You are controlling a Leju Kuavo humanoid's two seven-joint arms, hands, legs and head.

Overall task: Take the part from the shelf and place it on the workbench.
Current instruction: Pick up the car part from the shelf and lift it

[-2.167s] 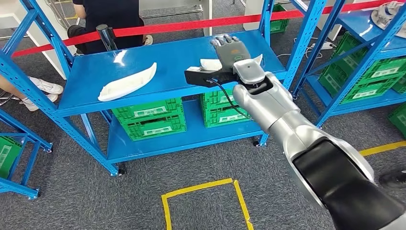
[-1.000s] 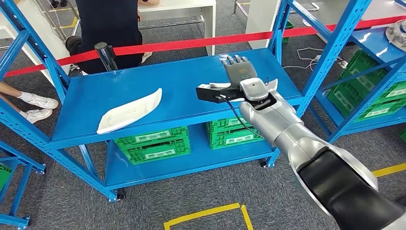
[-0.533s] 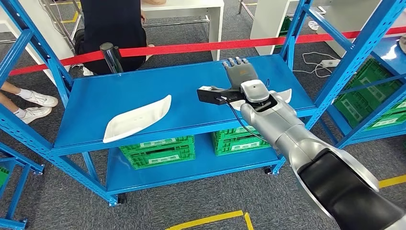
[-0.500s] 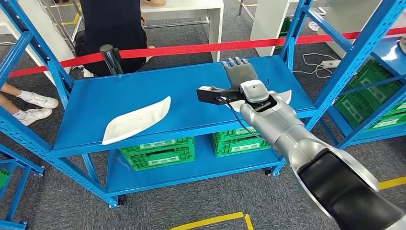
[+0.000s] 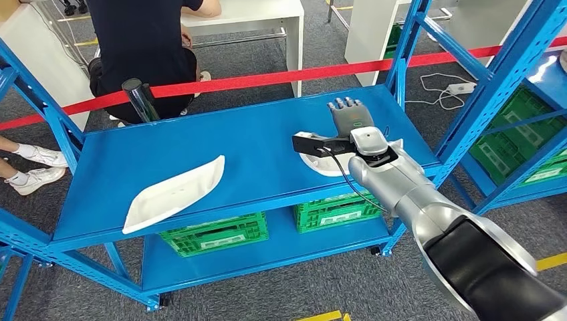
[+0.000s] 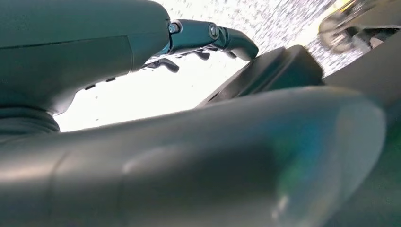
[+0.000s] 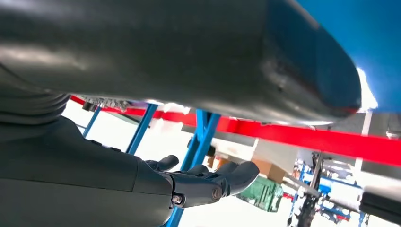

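The robot's right hand was stretched flat over the right part of the blue metal shelf, palm down and fingers straight and pointing to the far side. It held nothing; its fingers lay open above the shelf top. Just under the wrist and the black wrist camera block lay a white curved plastic part, resting on the shelf near its front right edge, partly hidden by the silver arm. Whether the hand touched that part could not be told.

In the right wrist view the right hand's dark fingers were lightly curled with nothing between them, a red barrier tape and a blue upright beyond.

A second white, long, boat-shaped plastic part lay on the left part of the same shelf, near the front edge, well apart from the hand. Green plastic crates stood on the lower shelf. The red tape ran across behind the shelf, past a black post, and a person in dark clothes sat beyond it at a white table.

In the left wrist view the left hand showed dark fingers bent inward over a bright, washed-out ground, with nothing seen in them.
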